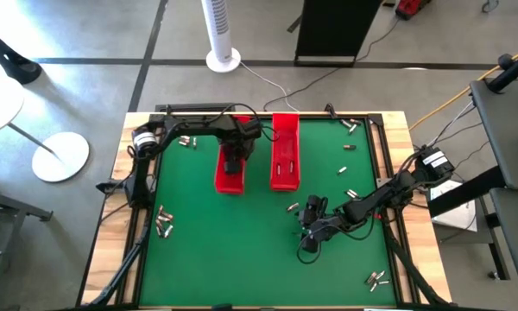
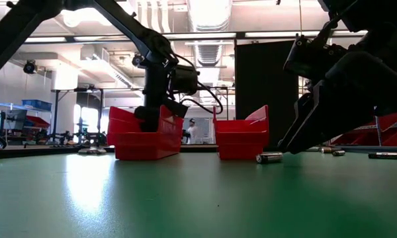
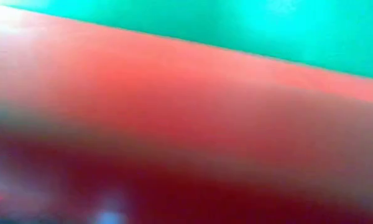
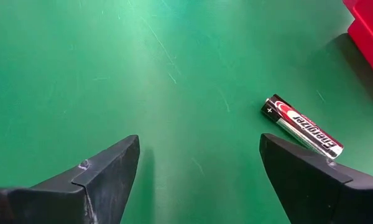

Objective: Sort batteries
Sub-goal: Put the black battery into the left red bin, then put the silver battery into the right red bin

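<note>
Two steps overlap: left jaws [image 1: 232, 161], state unreadable, sit over the left red tray [image 1: 230, 183]; right jaws [image 1: 309, 226], wide open, must shift onto the Energizer battery [image 4: 302, 127] beside them.

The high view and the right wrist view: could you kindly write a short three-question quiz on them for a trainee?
1. True or false: the right gripper is holding a battery.
2. The left gripper is over: A) the left red tray; B) the right red tray; C) bare green mat.
3. How many red trays stand on the table?

Key: 1 false, its jaws are open and the battery lies on the mat; 2 A; 3 two.
</note>
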Motion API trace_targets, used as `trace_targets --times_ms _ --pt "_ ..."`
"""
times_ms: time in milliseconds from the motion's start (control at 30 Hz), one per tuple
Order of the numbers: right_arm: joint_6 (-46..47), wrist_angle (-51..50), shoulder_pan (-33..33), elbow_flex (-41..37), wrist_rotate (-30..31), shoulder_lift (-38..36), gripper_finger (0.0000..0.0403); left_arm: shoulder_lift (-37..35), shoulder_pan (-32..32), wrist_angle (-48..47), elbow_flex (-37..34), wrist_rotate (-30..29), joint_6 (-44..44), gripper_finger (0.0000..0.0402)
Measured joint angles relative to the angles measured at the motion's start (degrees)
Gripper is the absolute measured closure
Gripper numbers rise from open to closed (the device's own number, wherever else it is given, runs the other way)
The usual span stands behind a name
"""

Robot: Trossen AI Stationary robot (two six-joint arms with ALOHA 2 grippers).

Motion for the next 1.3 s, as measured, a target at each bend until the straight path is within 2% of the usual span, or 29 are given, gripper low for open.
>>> trace_targets --times_ms 233,500,900,1100,1300 --pt "0.0 0.0 0.0 0.0 0.0 0.0 0.0070 0.3 0.1 -2.4 4.4 0.9 -1.3 0.0283" --pt "0.0 0.0 0.0 0.0 -0.5 0.0 0.0077 0.3 0.1 -7.5 8.2 0.4 -2.5 0.0255" --pt "0.4 -0.1 0.0 0.0 -0.6 0.0 0.0067 -1.1 0.0 -11.5 8.5 0.4 -4.5 0.0252" --pt "0.4 -0.1 0.0 0.0 -0.6 0.0 0.0071 -3.4 -1.7 -14.4 8.5 7.2 -8.6 0.0252" --pt "0.4 -0.3 0.0 0.0 -0.6 0.0 0.0065 -4.1 -6.7 -14.5 8.5 7.6 -8.6 0.0252"
